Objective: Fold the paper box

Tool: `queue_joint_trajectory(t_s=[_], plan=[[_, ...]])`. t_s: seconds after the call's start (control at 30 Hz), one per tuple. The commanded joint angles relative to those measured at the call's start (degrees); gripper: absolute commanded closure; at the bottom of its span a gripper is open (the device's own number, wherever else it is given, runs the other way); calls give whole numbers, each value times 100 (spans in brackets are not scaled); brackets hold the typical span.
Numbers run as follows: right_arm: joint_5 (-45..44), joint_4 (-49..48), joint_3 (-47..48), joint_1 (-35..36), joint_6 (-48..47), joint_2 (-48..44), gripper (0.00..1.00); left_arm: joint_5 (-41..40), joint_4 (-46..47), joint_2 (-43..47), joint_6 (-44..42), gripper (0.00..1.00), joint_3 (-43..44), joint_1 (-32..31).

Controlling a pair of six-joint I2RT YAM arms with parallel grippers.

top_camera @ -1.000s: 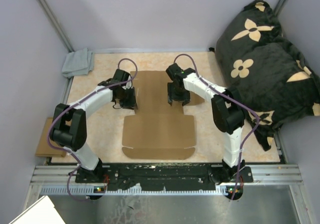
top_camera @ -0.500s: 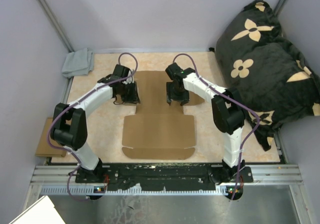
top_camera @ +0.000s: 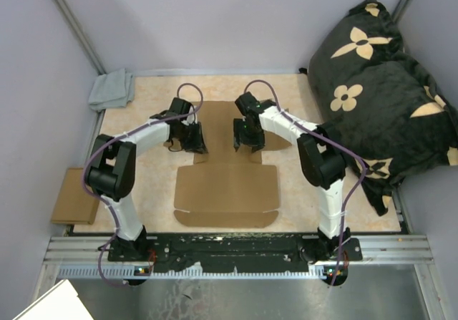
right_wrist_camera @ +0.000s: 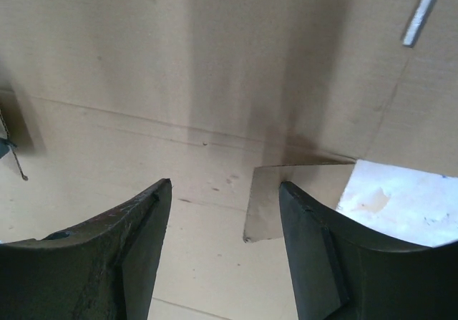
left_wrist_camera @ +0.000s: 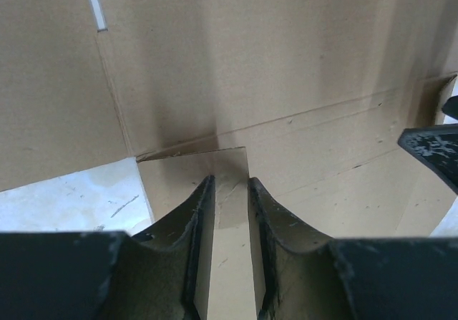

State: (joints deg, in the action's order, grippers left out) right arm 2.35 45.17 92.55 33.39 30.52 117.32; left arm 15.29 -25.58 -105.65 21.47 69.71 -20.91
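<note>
Left wrist: left end effector (left_wrist_camera: 230, 191) part open over paper box (left_wrist_camera: 286, 84) flap.

Box edges run out of both wrist views

Overhead, both arms cover the paper box (top_camera: 227, 184) far flaps; the left gripper (left_wrist_camera: 230, 191) fingers are cropped at the bottom edge of the left wrist view.

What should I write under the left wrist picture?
Left gripper part open over a flap of the paper box.
</note>
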Motion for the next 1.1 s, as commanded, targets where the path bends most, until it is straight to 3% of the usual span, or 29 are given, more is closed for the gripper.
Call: queue_joint_trajectory(t_s=[0.0, 0.3, 0.7, 1.07], plan=[[289, -361, -196, 80, 99, 182, 37, 181, 246, -223, 54, 69, -136, -45], [379, -565, -720, 84, 185, 403, 37, 174, 117, -335, 106, 74, -593, -41], [145, -374, -1256, 86, -31, -253, 37, 299, 118, 719, 554, 75, -1717, -124], [372, -12, -1422, 179, -125, -1162, 37, -8, -413, 1188, 614, 74, -1224, -159]])
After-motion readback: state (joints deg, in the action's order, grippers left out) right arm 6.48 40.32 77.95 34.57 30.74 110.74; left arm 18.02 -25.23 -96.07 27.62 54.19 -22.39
